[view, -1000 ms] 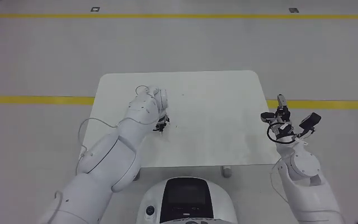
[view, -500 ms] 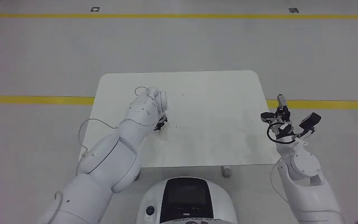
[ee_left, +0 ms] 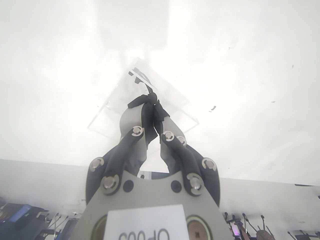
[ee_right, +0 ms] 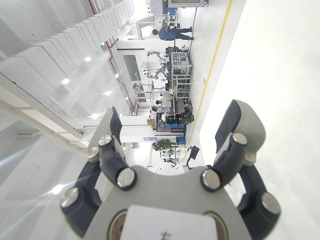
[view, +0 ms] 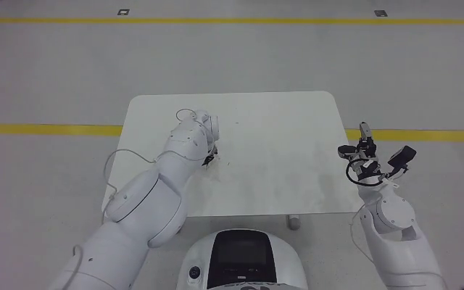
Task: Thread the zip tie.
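On the left side of the white table (view: 290,123), the left gripper (ee_left: 153,104) is down low, right at the table top. Its two fingers are pressed together with almost no gap. They seem to pinch a thin black strip, which I take to be the zip tie (ee_left: 142,82). The strip pokes out from the finger tips and lies across a flat clear plate (ee_left: 175,103). The plate rests on the table just under the gripper. The strip is very thin, so I cannot tell which end is the tail and which is the little head with the hole. I also cannot tell if there is a loop yet.

Over on the right, the right gripper (ee_right: 172,116) hangs in the air just past the right edge of the table, well apart from the zip tie. Its fingers are spread wide and hold nothing.

I think the job is near its start: one end of the tie is in a pinch, and the tail is not through the hole yet. Next, the left gripper needs to lift the tie without letting it slip. Then the right gripper needs to come over and take the other end, so the tail can line up with the small hole and go in. That calls for slow, careful aim, since the hole is tiny and the strip bends easily.
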`<state>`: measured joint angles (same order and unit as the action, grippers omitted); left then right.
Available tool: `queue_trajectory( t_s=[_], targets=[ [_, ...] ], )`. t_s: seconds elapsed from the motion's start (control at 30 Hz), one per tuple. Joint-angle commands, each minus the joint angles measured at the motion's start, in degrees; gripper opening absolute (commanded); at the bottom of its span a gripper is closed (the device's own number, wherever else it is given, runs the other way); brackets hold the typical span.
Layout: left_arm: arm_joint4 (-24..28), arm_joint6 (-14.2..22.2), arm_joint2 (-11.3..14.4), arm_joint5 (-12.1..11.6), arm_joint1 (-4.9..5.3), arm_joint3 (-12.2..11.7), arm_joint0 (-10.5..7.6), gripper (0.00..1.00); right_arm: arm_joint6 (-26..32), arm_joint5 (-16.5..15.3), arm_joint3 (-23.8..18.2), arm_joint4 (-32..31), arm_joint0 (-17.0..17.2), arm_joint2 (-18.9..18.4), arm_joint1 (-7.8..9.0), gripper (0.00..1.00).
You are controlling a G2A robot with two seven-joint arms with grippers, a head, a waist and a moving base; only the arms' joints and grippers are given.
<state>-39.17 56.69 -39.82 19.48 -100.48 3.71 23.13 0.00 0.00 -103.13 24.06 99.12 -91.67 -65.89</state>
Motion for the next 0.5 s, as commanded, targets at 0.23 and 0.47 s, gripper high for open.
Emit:
queue_trajectory(
  t_s=[0.23,0.47],
  targets=[
    [1.0,-0.93,0.76,0.0,-1.44,-2.56,-1.12,0.0,0.0,0.0,0.0,0.0,0.0,0.0,0.0,1.0],
    [0.96,-1.21,1.46,0.0,-2.11,-3.71,-1.57,0.0,0.0,0.0,0.0,0.0,0.0,0.0,0.0,1.0]
  ],
)
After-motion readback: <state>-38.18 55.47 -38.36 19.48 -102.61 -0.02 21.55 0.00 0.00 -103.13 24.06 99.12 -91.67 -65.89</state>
